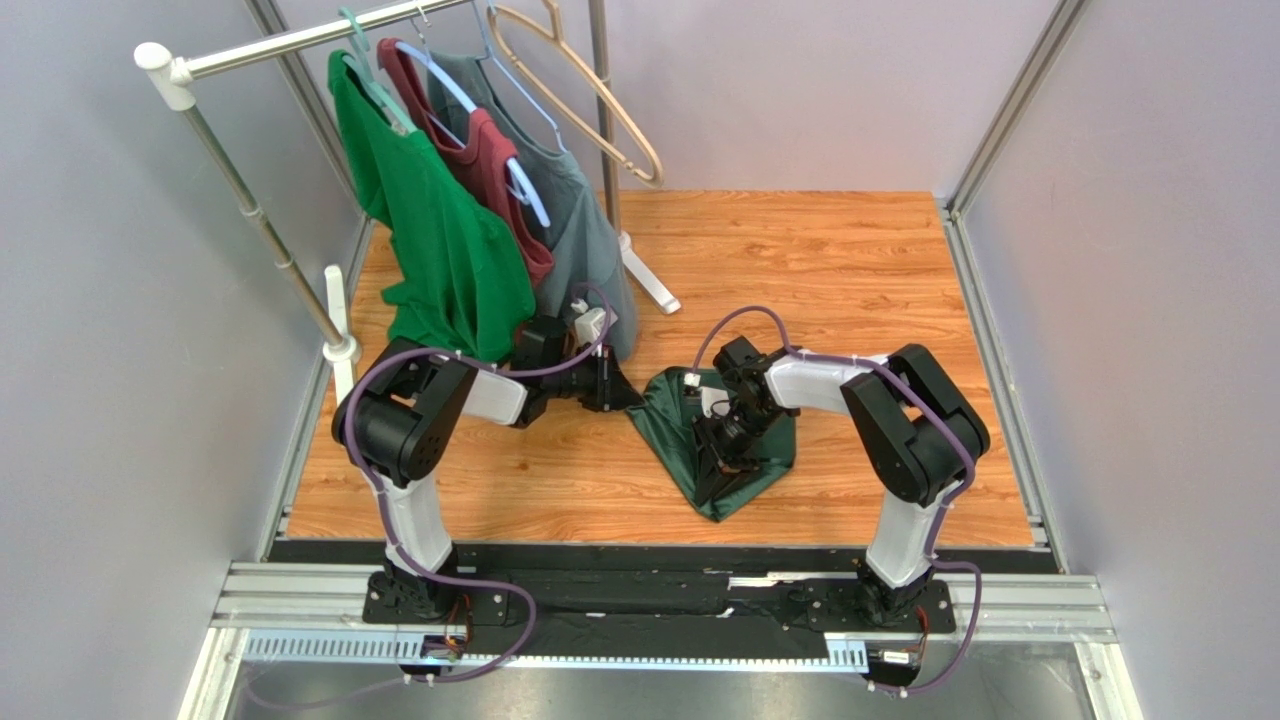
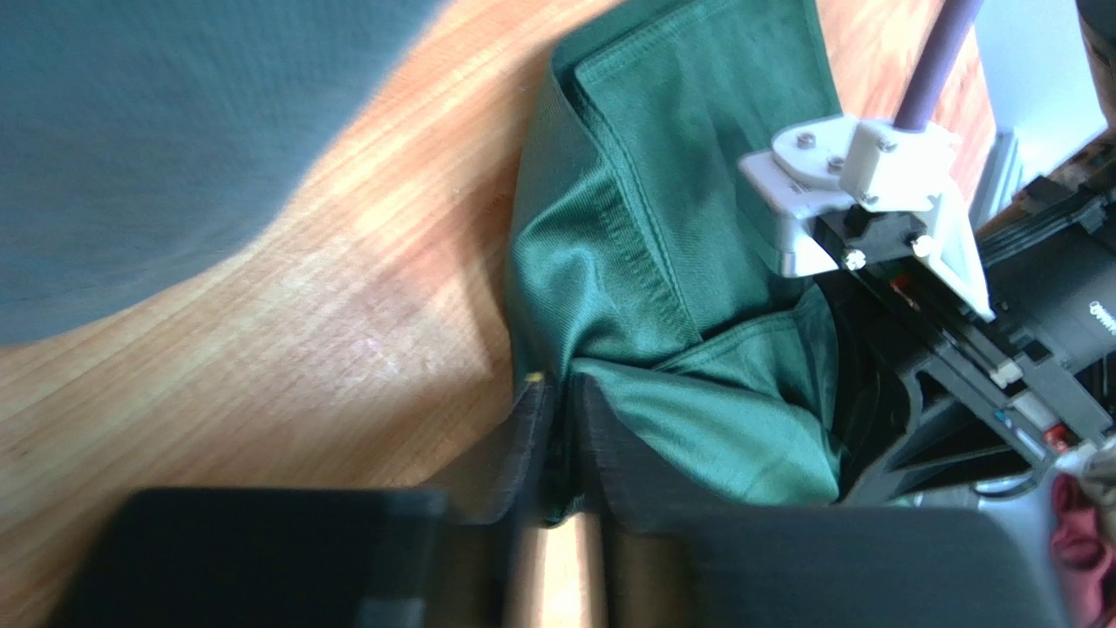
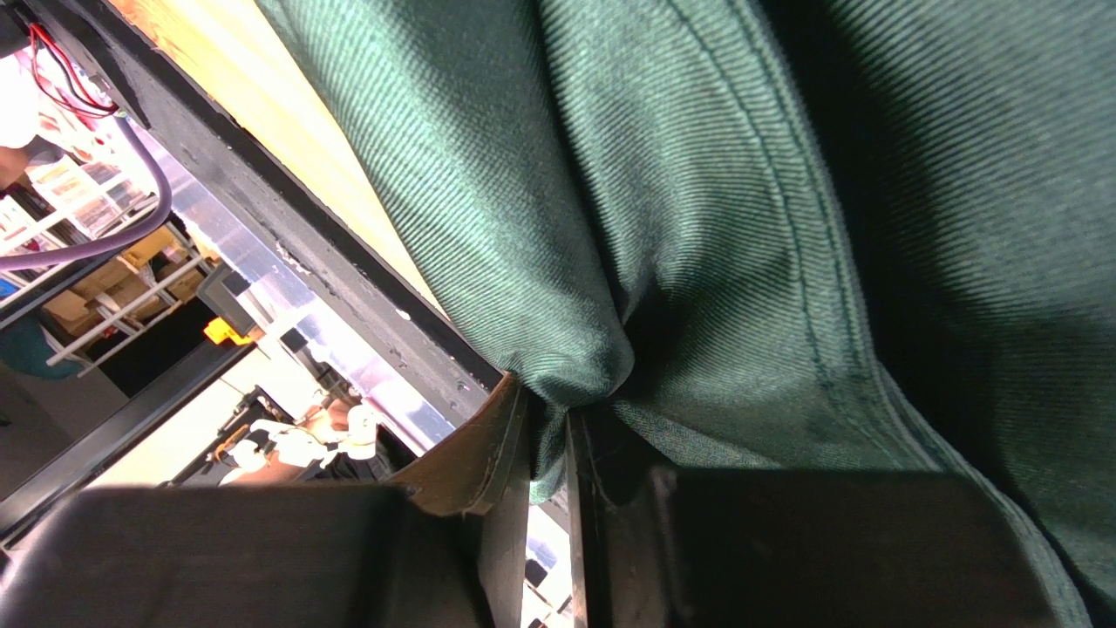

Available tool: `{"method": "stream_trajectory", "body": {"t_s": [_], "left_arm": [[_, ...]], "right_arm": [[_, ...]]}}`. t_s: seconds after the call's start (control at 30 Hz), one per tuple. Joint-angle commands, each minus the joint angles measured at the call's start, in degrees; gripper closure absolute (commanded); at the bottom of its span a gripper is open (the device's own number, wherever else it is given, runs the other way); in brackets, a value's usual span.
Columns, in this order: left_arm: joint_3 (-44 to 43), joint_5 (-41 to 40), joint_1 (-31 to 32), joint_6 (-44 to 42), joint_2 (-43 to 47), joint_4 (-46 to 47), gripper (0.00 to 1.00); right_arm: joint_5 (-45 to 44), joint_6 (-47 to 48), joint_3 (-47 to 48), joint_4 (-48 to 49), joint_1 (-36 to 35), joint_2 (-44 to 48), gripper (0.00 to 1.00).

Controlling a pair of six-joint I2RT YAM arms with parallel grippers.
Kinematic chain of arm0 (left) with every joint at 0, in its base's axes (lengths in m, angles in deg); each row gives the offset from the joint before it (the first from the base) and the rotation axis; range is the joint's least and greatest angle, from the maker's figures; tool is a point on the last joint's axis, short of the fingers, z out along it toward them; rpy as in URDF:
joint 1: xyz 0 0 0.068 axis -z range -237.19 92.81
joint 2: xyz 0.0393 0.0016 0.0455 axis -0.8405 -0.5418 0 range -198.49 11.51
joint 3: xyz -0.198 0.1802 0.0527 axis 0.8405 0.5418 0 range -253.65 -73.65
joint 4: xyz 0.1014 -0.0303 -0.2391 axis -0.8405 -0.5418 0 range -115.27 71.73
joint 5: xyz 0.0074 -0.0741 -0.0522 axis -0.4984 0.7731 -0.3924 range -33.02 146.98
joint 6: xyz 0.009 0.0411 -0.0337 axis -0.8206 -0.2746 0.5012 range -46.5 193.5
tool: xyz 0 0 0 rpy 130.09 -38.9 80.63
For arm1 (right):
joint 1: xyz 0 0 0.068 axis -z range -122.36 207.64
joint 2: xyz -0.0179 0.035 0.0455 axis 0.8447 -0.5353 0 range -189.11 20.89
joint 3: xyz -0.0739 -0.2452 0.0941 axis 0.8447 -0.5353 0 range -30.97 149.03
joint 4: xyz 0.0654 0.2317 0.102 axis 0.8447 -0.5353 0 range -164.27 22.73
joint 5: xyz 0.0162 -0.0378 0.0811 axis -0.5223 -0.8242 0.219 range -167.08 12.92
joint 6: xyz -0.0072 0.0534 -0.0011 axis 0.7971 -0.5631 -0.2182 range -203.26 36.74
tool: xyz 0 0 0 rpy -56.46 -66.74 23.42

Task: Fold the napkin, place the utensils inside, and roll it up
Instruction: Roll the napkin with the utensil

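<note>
The dark green napkin sits just right of the middle of the wooden table, mostly flat but creased and folded, its lower point trailing toward 6 o'clock. The right gripper holds it near that lower point, close to the table. The right wrist view shows those jaws pinched tight on a gather of cloth. At the napkin's 10 o'clock corner, the left gripper has its jaws drawn narrow around a hemmed fold, likely taking a second hold so the cloth can be spread or folded between the two arms. No fork shows in any view. A rack of hanging shirts stands at the table's 10 o'clock, close behind the left arm.
</note>
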Motion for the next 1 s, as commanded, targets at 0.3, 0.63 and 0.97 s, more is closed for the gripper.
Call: {"method": "stream_trajectory", "body": {"t_s": [0.3, 0.63, 0.97], "left_arm": [[-2.8, -4.4, 0.1, -5.0, 6.3, -16.8, 1.0], [-5.3, -4.9, 0.1, -5.8, 6.3, -23.4, 1.0], [-6.6, -5.1, 0.1, -5.6, 5.6, -25.8, 1.0]], "right_arm": [[-13.4, 1.2, 4.2, -1.3, -0.2, 5.1, 0.5], [-35.3, 0.7, 7.0, -5.0, -9.5, 18.2, 0.43], [-43.2, -4.8, 3.7, -6.0, -16.8, 16.5, 0.5]]}}
